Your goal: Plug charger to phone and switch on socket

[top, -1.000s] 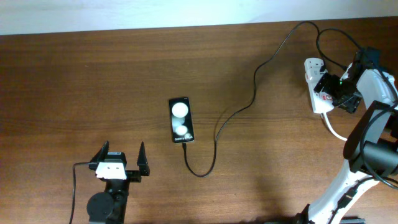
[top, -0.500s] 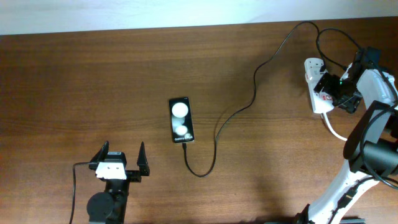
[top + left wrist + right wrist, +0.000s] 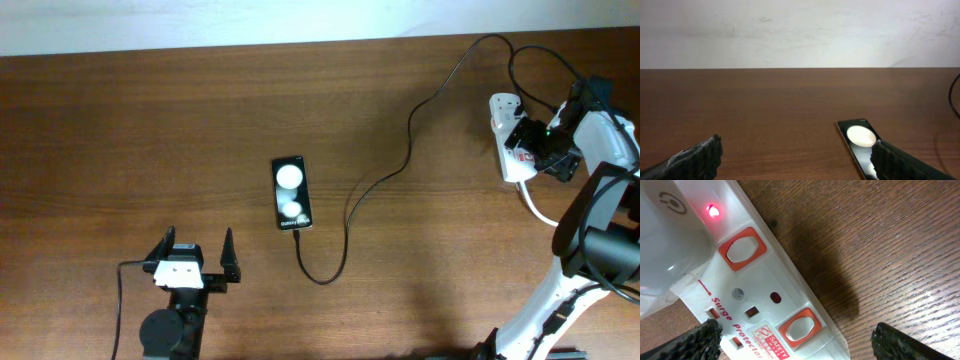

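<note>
The phone [image 3: 291, 193] lies face up near the table's middle, two white reflections on its screen; it also shows in the left wrist view [image 3: 858, 141]. The black charger cable [image 3: 408, 150] runs from the phone's near end, loops, and goes to the socket [image 3: 505, 128] at the far right. In the right wrist view the socket [image 3: 750, 300] shows a lit red lamp and two orange-framed switches. My right gripper [image 3: 795, 342] is open just above the socket. My left gripper [image 3: 192, 252] is open and empty, near the front edge, left of the phone.
The socket's thick white cord [image 3: 538, 207] curves toward the front right, by my right arm's base. A white adapter block [image 3: 665, 245] sits in the socket. A white wall [image 3: 800, 32] runs behind the table's far edge.
</note>
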You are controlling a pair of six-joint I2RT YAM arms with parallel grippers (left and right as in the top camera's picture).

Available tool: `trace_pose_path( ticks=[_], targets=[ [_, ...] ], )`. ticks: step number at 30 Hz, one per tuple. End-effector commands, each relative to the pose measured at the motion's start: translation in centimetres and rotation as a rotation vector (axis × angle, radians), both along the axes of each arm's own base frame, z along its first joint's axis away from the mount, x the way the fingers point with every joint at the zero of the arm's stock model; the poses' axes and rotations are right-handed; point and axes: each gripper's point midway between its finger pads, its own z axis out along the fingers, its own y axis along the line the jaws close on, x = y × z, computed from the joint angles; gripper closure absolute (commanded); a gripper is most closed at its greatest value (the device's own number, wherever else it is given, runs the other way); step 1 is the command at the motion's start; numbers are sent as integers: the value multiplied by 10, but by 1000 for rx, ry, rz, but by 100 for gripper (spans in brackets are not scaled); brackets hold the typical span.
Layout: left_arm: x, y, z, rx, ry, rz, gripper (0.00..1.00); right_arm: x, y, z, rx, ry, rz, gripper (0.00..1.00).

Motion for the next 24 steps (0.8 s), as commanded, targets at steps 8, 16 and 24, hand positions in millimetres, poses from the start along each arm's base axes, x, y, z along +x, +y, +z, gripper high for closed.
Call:
trace_pose_path(
  ticks=[8, 16, 24],
  targets=[
    [-1, -2, 0, 18, -3, -13, 1, -4, -4, -3, -24, 22, 7, 1],
    [-1, -2, 0, 18, -3, -13, 1, 2, -6, 150, -171, -291, 2, 1],
    [-1, -2, 0, 18, -3, -13, 1, -28, 7, 268, -289, -540, -3, 1]
  ],
)
